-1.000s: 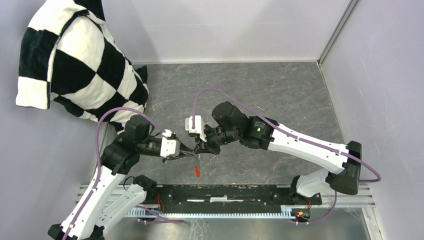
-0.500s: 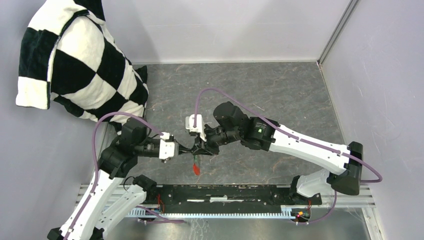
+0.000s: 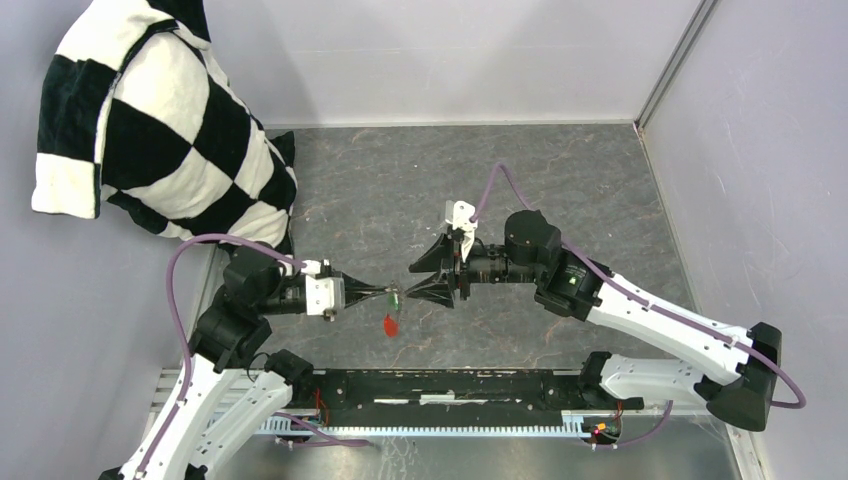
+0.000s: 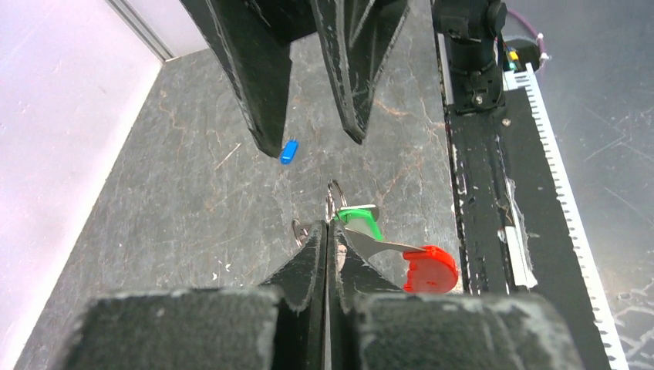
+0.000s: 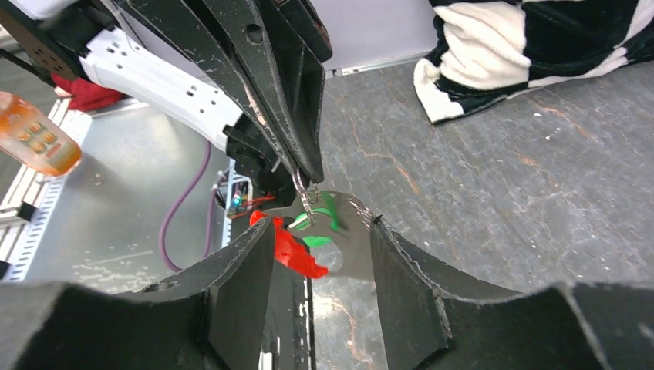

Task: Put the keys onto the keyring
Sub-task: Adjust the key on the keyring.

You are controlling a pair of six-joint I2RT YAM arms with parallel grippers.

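A black-and-white checkered fabric cushion (image 3: 150,120) leans in the far left corner against the pale lilac wall (image 3: 60,300), its lower edge on the dark grey, stone-veined surface (image 3: 560,180). A silver metal post (image 3: 676,60) stands in the far right corner. Along the near edge lies a flat black rail (image 3: 480,385), with a white toothed strip (image 3: 450,427) just in front of it. The right wrist view shows a blurred orange object (image 5: 35,135) near some red cloth (image 5: 86,96).

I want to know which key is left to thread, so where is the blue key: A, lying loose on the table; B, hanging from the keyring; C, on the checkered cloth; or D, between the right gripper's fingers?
A: the blue key lies on the grey table beyond the open right gripper, apart from the keyring pinched by the left gripper.
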